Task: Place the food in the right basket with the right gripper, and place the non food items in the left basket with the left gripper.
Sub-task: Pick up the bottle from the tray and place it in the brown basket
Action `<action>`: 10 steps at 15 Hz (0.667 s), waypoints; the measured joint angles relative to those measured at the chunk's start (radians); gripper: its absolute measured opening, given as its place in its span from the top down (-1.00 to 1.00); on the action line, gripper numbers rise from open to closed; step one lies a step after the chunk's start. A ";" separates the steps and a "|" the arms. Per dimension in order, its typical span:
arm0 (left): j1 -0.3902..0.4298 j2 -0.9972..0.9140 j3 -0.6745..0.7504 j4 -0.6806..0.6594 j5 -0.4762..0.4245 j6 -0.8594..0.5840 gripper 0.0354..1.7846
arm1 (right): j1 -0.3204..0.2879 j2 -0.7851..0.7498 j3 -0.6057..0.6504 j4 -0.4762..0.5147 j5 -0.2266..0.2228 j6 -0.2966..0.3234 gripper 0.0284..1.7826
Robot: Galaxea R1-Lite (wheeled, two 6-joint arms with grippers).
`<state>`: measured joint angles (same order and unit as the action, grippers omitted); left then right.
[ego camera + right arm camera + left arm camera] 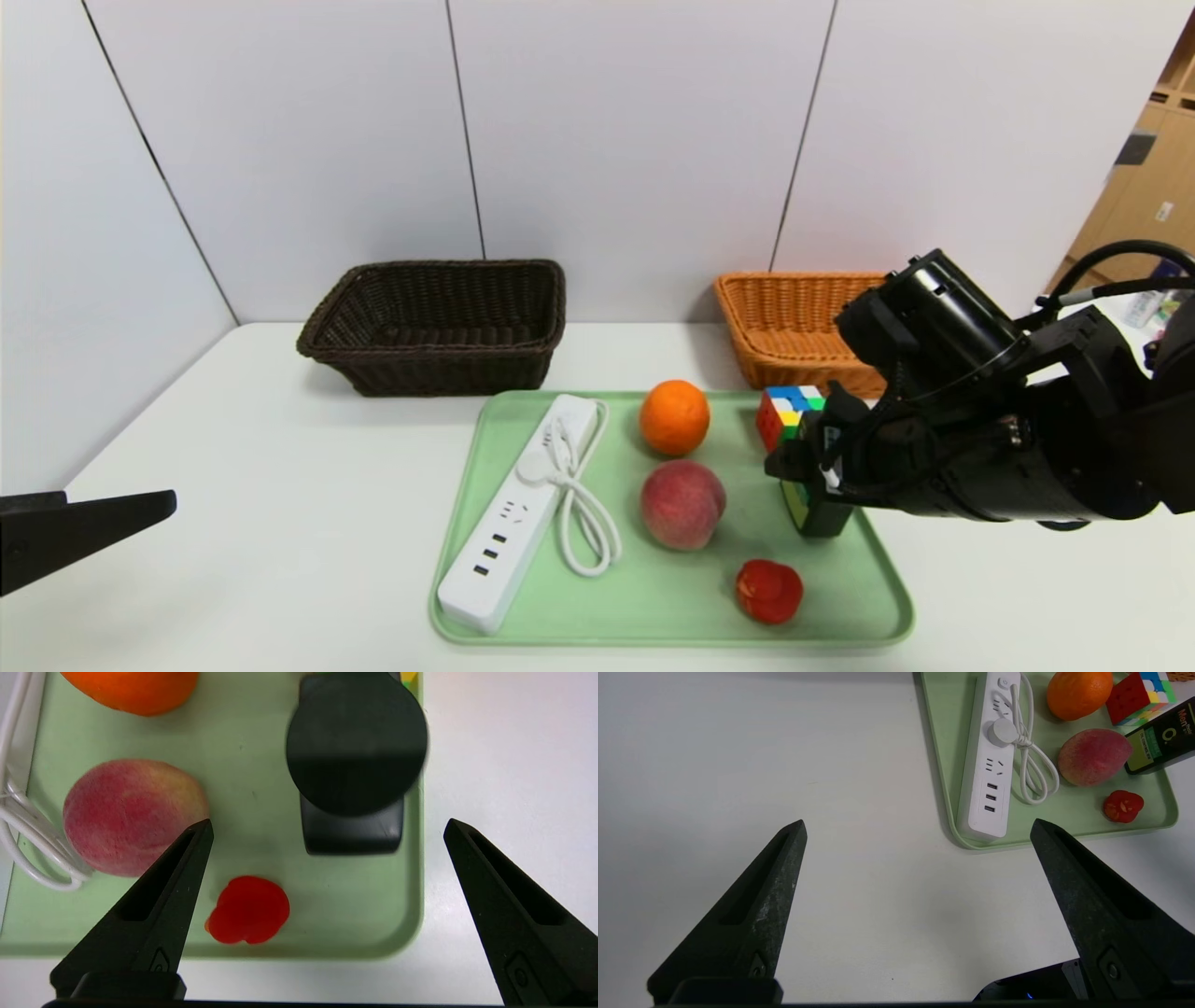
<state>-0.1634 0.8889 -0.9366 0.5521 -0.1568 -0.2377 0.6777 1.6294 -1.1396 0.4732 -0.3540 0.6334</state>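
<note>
A green tray [653, 618] holds an orange [674, 417], a peach [682, 504], a small red lumpy food piece [768, 591], a white power strip [518, 518] with its coiled cord, a colour cube [782, 411] and an upright black bottle [817, 511]. The dark brown left basket [439, 369] and the orange right basket [784, 322] stand at the back. My right gripper [328, 821] hangs open over the tray's near right corner, with the red piece [247, 910] by one finger and the bottle cap [357, 742] beyond. My left gripper [917, 821] is open over bare table left of the tray.
The white table [280, 485] ends at grey wall panels behind the baskets. My right arm [980, 439] reaches over the tray's right edge and hides part of the bottle and the right basket. Shelving shows at the far right.
</note>
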 joint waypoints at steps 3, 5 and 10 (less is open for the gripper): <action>0.000 0.000 0.001 0.000 0.000 0.000 -0.89 | -0.001 0.034 0.002 -0.030 -0.005 -0.002 -0.91; 0.000 -0.001 0.010 -0.001 0.000 0.000 -0.89 | -0.002 0.056 0.005 -0.061 -0.013 0.000 -0.91; 0.000 -0.003 0.023 -0.003 0.000 0.000 -0.89 | -0.004 0.094 0.014 -0.097 -0.037 0.000 -0.91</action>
<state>-0.1630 0.8855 -0.9140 0.5494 -0.1568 -0.2374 0.6734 1.7236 -1.1257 0.3757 -0.3911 0.6334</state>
